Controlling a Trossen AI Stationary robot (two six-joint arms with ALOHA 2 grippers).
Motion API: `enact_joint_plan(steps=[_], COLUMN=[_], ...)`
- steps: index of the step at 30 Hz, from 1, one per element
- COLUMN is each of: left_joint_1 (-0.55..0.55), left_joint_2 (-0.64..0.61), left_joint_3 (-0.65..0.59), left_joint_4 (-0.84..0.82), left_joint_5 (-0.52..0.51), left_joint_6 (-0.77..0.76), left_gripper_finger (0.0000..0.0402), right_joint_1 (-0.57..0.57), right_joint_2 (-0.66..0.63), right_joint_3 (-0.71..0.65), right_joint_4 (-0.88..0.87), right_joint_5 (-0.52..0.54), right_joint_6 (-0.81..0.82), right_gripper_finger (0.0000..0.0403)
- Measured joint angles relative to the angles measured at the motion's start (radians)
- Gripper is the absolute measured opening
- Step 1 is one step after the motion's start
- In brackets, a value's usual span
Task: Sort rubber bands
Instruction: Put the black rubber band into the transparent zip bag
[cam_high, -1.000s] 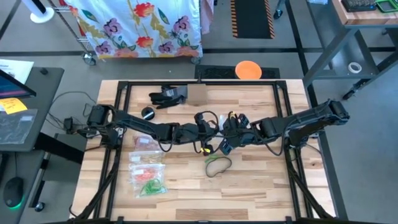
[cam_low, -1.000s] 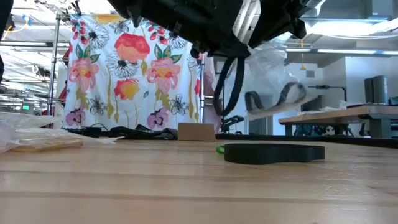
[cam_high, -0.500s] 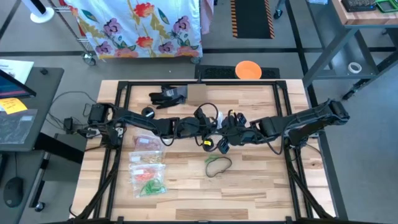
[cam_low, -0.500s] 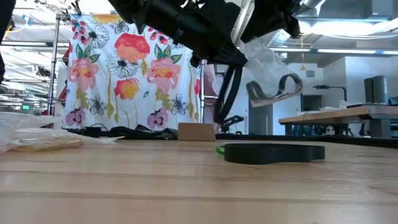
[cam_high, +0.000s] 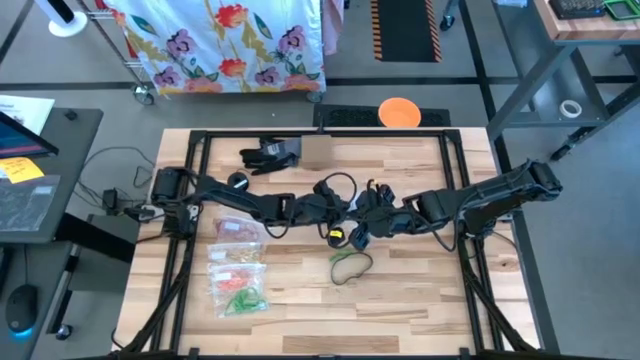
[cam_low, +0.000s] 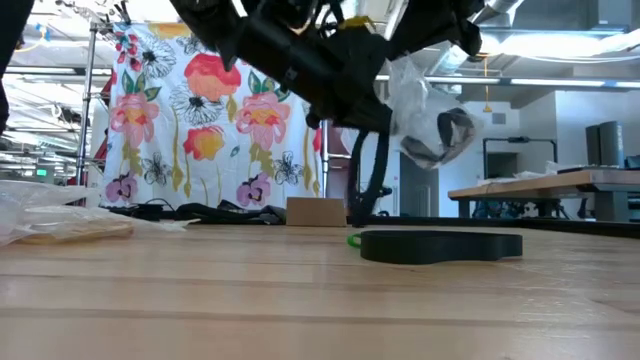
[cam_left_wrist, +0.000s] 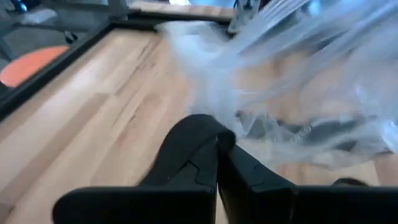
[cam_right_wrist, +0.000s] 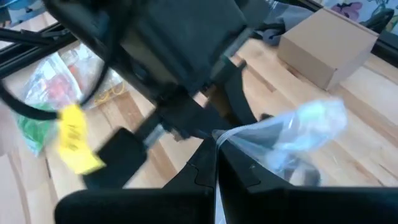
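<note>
- Currently I see left gripper (cam_left_wrist: 217, 146) clamped on a black band and right gripper (cam_right_wrist: 215, 146) clamped on one clear bag (cam_low: 425, 115) held mid-air; dark contents inside.
- Filled bags (cam_high: 238, 275) lie at table's left; loose rubber bands (cam_high: 350, 265) rest mid-table.

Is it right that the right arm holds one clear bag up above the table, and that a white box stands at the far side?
Not quite: the box is brown cardboard, not white, as the right wrist view shows. The rest holds: the right gripper, jaws shut, holds one clear bag above the table.
</note>
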Motion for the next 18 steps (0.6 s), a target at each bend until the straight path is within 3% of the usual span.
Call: enact_joint_plan(steps=[6, 18], left_joint_1=[0.000, -0.017], left_joint_2=[0.013, 0.011], left_joint_3=[0.001, 0.001], left_joint_4=[-0.029, -0.143], left_joint_5=[0.000, -0.003], left_joint_6=[-0.020, -0.068], left_gripper_finger=[0.0000, 0.0000], right_joint_1=[0.010, -0.006], right_joint_2=[0.000, 0.000], right_joint_3=[0.000, 0.000], right_joint_4=[-0.027, -0.247], right_joint_5=[-0.001, -0.029], right_joint_6=[0.008, 0.113], right_gripper_finger=[0.0000, 0.0000])
